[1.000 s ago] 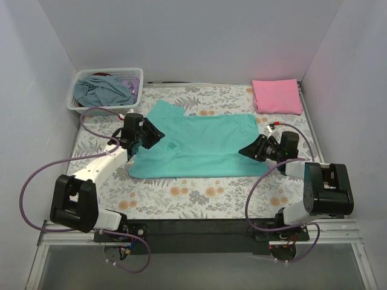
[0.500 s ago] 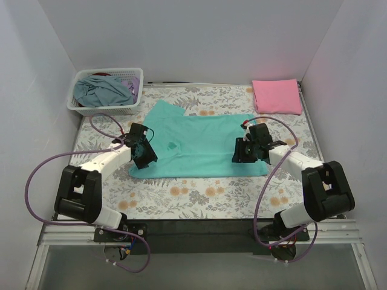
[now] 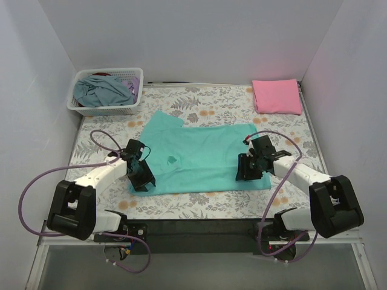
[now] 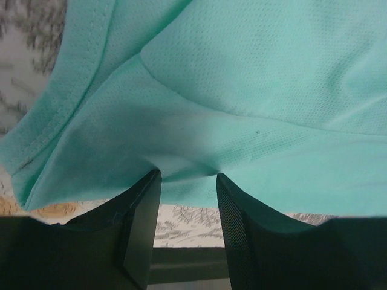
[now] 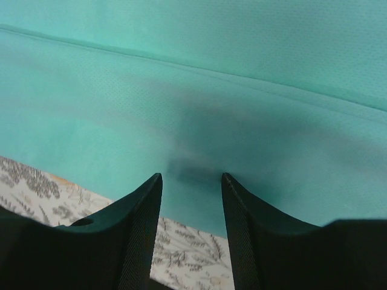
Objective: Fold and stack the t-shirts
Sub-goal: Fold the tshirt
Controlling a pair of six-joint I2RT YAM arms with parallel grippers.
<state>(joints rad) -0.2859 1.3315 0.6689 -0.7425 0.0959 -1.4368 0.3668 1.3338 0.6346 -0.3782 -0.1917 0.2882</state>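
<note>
The teal-green t-shirt [image 3: 199, 157] lies spread flat in the middle of the table, collar to the left. My left gripper [image 3: 144, 181] is on its near-left corner and my right gripper [image 3: 245, 172] is on its near-right part. In the left wrist view the narrowly parted tips of the left gripper [image 4: 188, 175] press on the teal cloth [image 4: 242, 90] just above the hem. In the right wrist view the right gripper [image 5: 191, 176] presses on the teal cloth [image 5: 211, 90] the same way. The pink t-shirt [image 3: 277, 96] lies folded at the far right.
A white lattice basket [image 3: 106, 110] stands at the far left corner and holds grey-blue cloth [image 3: 100, 90] and some purple cloth. The floral table cover [image 3: 199, 202] shows in a narrow strip between the shirt's hem and the black front edge. White walls close in three sides.
Both grippers came from the shirt's sides onto its near corners, then moved toward the front edge. The teal shirt slid toward me with them.
</note>
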